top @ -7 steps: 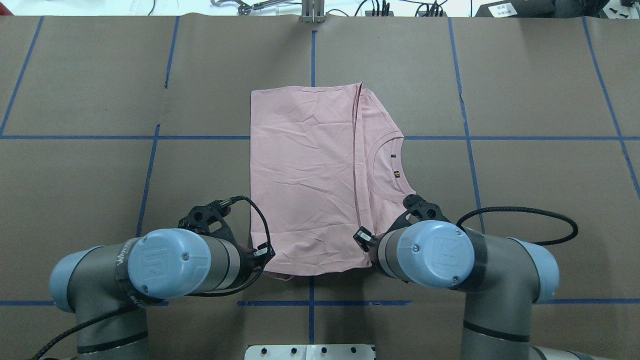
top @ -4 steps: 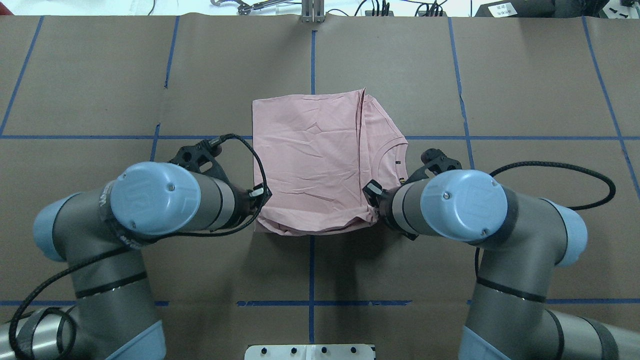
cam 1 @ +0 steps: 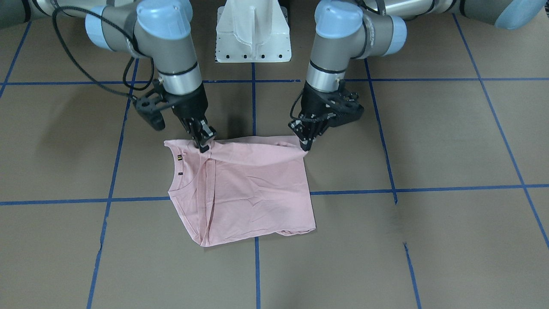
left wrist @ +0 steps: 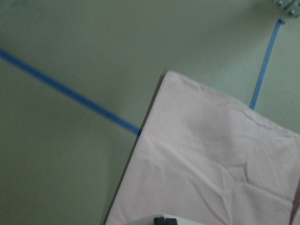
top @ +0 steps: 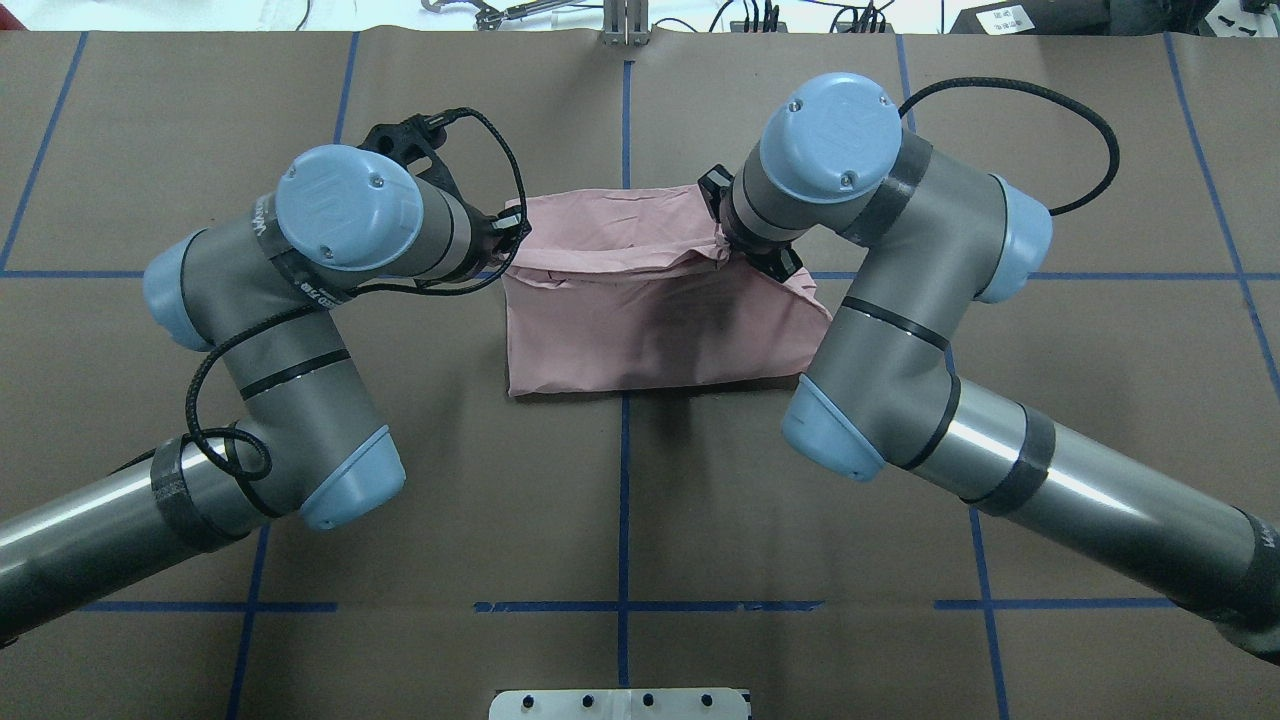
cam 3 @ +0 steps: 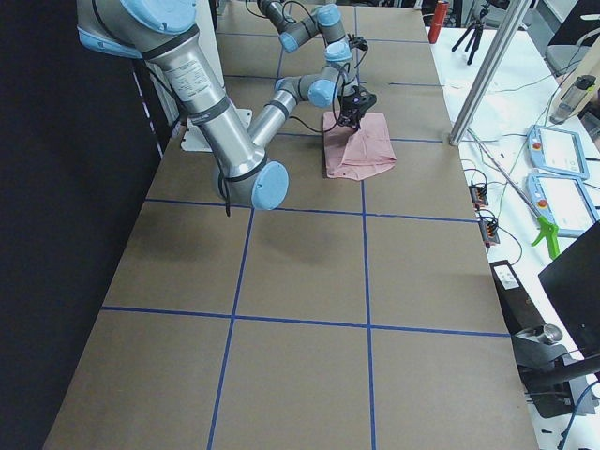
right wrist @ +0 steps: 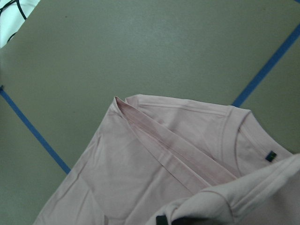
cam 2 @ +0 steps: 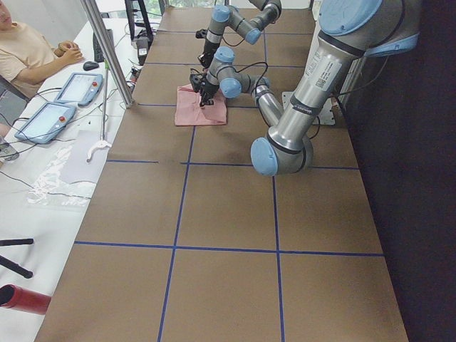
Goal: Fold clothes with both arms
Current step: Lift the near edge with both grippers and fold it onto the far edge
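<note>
The left fingers (cam 1: 305, 143) and right fingers (cam 1: 202, 142) were each clamped on a corner of the pink T-shirt (top: 650, 335), keeping its edge taut so the fold landed even. It lay on the table (top: 1050, 450), straight out from the white base (top: 620, 705). Half a second earlier the lifted edge was nearer that base.

The table (top: 1050, 450) is covered with brown paper, divided into large rectangles by blue tape lines (top: 622, 606). A white bench (cam 2: 64, 178) adjoins one long edge and carries two tablet-style pendants (cam 2: 80, 87) and loose cables; an aluminium post (cam 2: 107, 50) stands at the shared edge. A black panel (cam 2: 427, 178) bounds the opposite long edge, and the lighting is even.
</note>
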Motion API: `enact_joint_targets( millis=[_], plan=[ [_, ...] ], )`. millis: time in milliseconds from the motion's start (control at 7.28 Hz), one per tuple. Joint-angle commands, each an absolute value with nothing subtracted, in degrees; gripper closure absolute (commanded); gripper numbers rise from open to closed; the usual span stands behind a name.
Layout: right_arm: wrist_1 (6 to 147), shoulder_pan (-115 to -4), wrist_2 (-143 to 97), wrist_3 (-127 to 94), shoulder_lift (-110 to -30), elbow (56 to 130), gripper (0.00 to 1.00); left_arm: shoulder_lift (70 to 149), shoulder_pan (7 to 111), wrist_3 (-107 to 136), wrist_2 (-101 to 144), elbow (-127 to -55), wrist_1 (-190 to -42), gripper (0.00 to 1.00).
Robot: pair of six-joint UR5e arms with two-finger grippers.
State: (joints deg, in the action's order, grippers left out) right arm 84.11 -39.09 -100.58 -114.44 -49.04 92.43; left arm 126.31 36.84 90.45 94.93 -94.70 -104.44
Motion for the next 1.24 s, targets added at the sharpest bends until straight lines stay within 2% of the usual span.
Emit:
enact_joint_targets(
  millis=[0, 137, 412, 550, 687, 825, 962, 1099],
  plan=[
    [80.6, -41.48, -101.78, -113.65, -43.36, 81.43, 1.0, 129.27, 38.32, 86.31, 94.49, -87.4, -106.87, 1.0],
    [80.6, -42.01, -101.86, -112.77, -41.07, 77.65, 1.0, 131.98, 38.32, 86.31, 92.48, -84.14, -106.96, 1.0],
    [80.07, -42.71, -102.92, -112.06, -40.08, 74.98, 1.0, 133.33, 38.67, 86.31, 91.41, -79.65, -112.11, 1.0],
    [75.72, -42.98, -102.92, -112.15, -39.47, 71.58, 1.0, 135.07, 39.45, 86.22, 91.15, -76.15, -113.89, 1.0],
    [70.63, -43.41, -102.92, -111.97, -36.94, 63.54, 0.45, 137.52, 39.72, 85.52, 87.66, -69.24, -117.3, 0.95],
    [64.14, -44.29, -102.92, -110.49, -34.83, 55.37, 0.04, 138.24, 40.77, 80.38, 84.84, -62.56, -123.16, 0.64],
    [59.98, -46.56, -103.01, -110.13, -33.41, 51.02, 0.02, 136.95, 44.52, 75.37, 85.34, -61.62, -130.18, 0.56],
    [60.03, -49.19, -107.01, -109.34, -33.4, 51.06, 0.01, 134.15, 44.56, 75.06, 85.34, -62.05, -134.69, 0.56]
  ],
)
